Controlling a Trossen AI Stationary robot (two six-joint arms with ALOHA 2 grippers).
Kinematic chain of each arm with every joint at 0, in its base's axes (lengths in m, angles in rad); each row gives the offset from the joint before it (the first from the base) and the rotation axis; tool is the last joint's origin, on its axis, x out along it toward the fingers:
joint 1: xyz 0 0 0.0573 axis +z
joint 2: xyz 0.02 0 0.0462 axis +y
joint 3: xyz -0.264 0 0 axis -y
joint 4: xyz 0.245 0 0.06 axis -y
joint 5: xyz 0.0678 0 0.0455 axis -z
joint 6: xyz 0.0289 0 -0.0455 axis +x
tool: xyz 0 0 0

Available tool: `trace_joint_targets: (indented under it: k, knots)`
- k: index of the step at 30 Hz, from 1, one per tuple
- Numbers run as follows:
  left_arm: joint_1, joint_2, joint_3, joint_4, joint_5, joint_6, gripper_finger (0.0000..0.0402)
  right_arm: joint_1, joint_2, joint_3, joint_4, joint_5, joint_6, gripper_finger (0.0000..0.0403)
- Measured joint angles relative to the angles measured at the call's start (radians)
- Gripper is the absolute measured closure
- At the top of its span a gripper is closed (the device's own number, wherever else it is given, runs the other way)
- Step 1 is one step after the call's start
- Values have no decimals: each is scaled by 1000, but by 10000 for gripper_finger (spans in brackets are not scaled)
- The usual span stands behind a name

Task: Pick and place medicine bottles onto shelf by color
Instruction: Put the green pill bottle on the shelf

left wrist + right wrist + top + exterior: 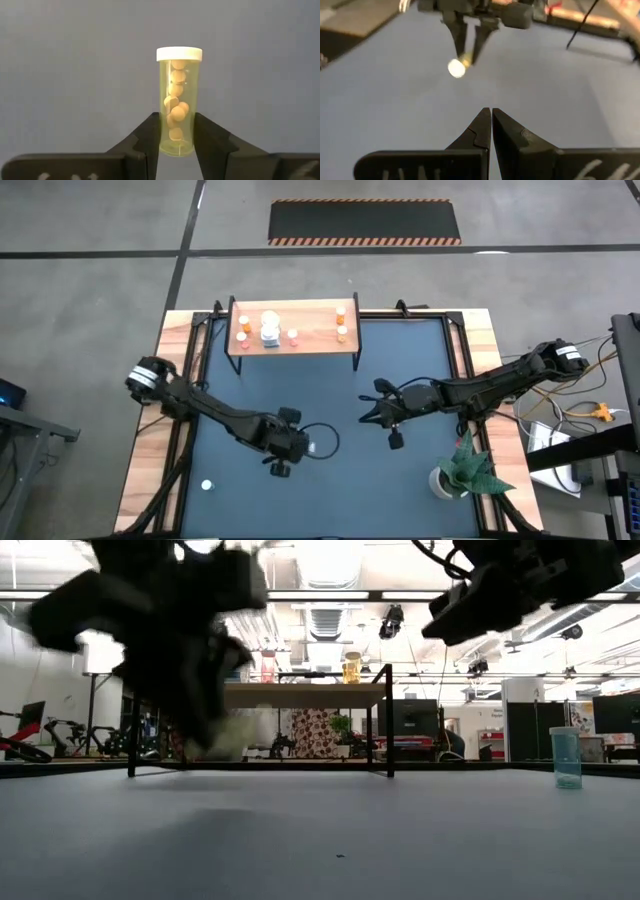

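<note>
Shelf [300, 340] sits at the far edge of the mat, already carrying orange and white bottles. My left gripper [176, 131] is mid-mat, near side, clamped low on a yellow-green pill bottle [177, 102] with a white cap. Right gripper [491, 120] hovers mid-mat to the right, fingers shut, empty. One more bottle [207, 485] stands near the left corner.

Risk: the grip sits near the bottle's base, so it could tilt or slip during the carry. It could also clip bottles already on the shelf.

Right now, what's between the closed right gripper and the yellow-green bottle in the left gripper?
Only bare dark mat separates the right gripper from the yellow-green pill bottle, per the right wrist view.
</note>
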Motion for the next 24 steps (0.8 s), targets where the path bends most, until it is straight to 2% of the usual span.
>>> trace_joint_targets:
  k: [3,7,12,18,21,24]
  knots:
    - [0,-74,-4,42,-136,68,317,0,18,-20,115,0,-33,394]
    - [1,-178,-44,258,-246,180,316,0,65,-54,336,-1,-94,394]
    - [4,-279,-198,624,-256,311,316,0,119,-79,563,0,-176,394]
    - [13,-314,-360,1002,-263,441,316,-5,154,-79,737,9,-206,388]
    - [21,-317,-406,1124,-277,509,316,-12,160,-51,764,11,-212,366]
    - [35,-317,-436,1215,-280,553,316,-22,157,-5,721,12,-208,327]
